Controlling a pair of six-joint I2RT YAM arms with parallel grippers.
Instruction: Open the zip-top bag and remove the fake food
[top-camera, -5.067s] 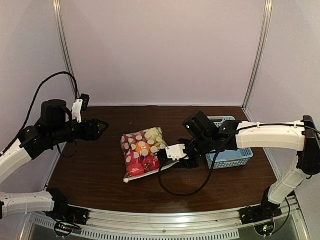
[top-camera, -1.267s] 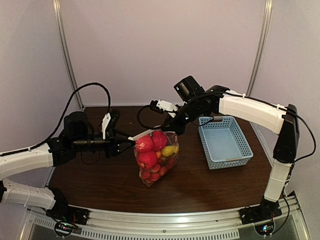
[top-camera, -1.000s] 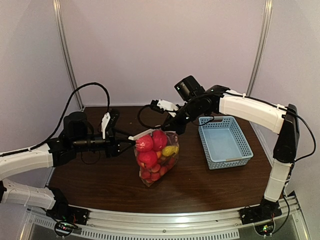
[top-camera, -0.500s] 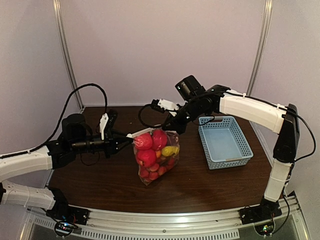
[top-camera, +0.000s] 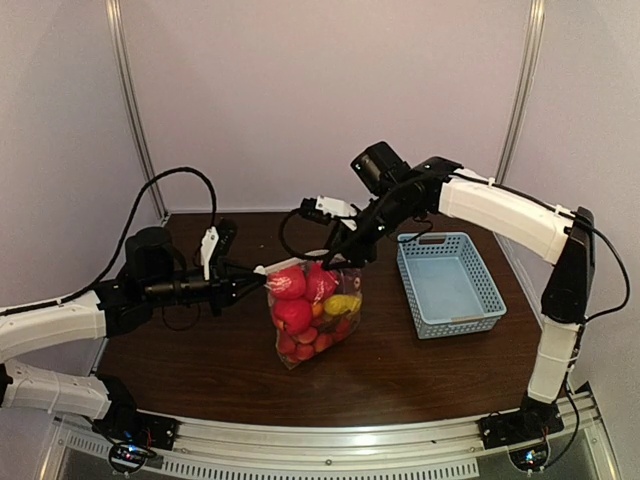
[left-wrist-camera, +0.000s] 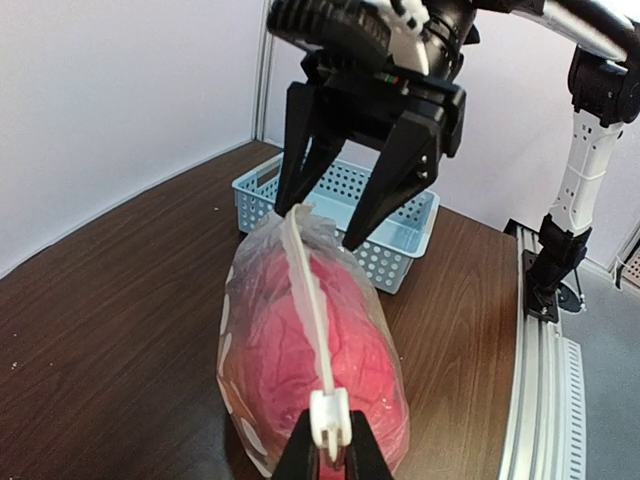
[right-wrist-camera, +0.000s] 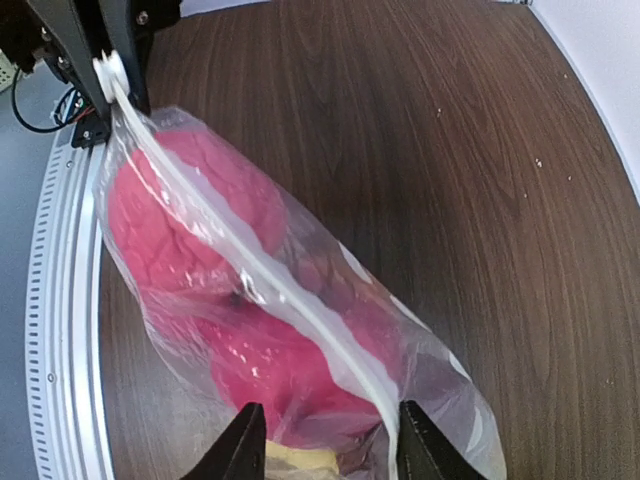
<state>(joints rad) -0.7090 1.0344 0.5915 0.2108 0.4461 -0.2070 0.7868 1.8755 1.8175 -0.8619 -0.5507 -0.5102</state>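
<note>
- Step in hand: opening the zip. The zip-top bag (top-camera: 312, 320) stands upright at mid-surface, its bottom apparently resting on the dark wood surface (top-camera: 420, 370). The fake food (top-camera: 292, 315) is all inside.
- Left tool (top-camera: 252, 273): pressed together, pinching the white slider (left-wrist-camera: 330, 418) at the near end of the zip strip (right-wrist-camera: 270, 270).
- Right tool (top-camera: 338, 258): jaws spread, straddling the far end of the strip without gripping it. Whether either finger touches the plastic, I cannot tell.
- The strip reads as one unbroken line, so I judge the zip still closed.
- Next move, my judgement: the right tool needs to move along the rim and close near the slider. The slider can then be drawn along the strip. With no counter-hold the soft bag would likely just follow the pull.
- Left wrist view alone shows the slider pinch close up, and the right jaws apart either side of the strip end.
- Right wrist view shows the strip running from between its fingers (right-wrist-camera: 245, 445) up to the left tool, red fruit pressed against the plastic.
- Top view alone shows the whole bag, the yellow piece on the right inside, and the light-blue basket (top-camera: 465, 318) well apart to the right.
</note>
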